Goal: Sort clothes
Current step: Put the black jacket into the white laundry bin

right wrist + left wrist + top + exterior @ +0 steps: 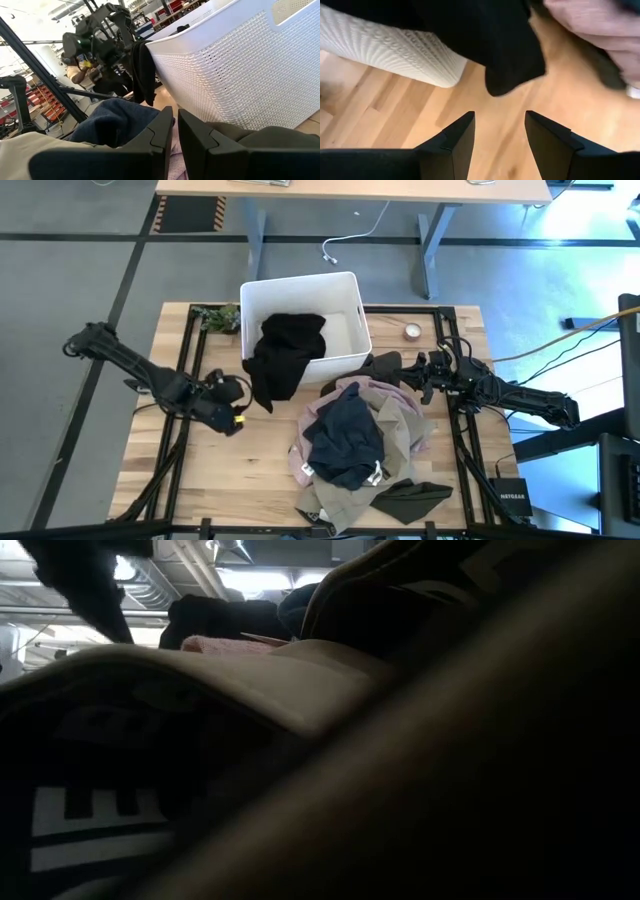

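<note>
A white bin (345, 290) stands at the table's far middle. A black garment (285, 350) hangs over its near left rim, its lower end above the table. A pile lies in front of the bin: navy garment (345, 435) on top, pink (358, 392), beige (402, 430) and dark olive (415, 498) under and around it. My left gripper (499, 140) is open, just left of the black garment's hanging end (507, 75), apart from it. My right gripper (175, 127) is shut at the pile's far right edge, beside a dark olive garment (270, 137) and the bin wall (240, 65). My right gripper's shut fingers lie low over the pile's far right edge, pointing toward the table's left. I cannot tell whether they touch the cloth.
A tape roll (412, 332) lies right of the bin and a green sprig (220, 317) left of it. Black frame rails (185, 430) run along both table sides. Cloth close to the low camera (300, 690) blocks most of that view.
</note>
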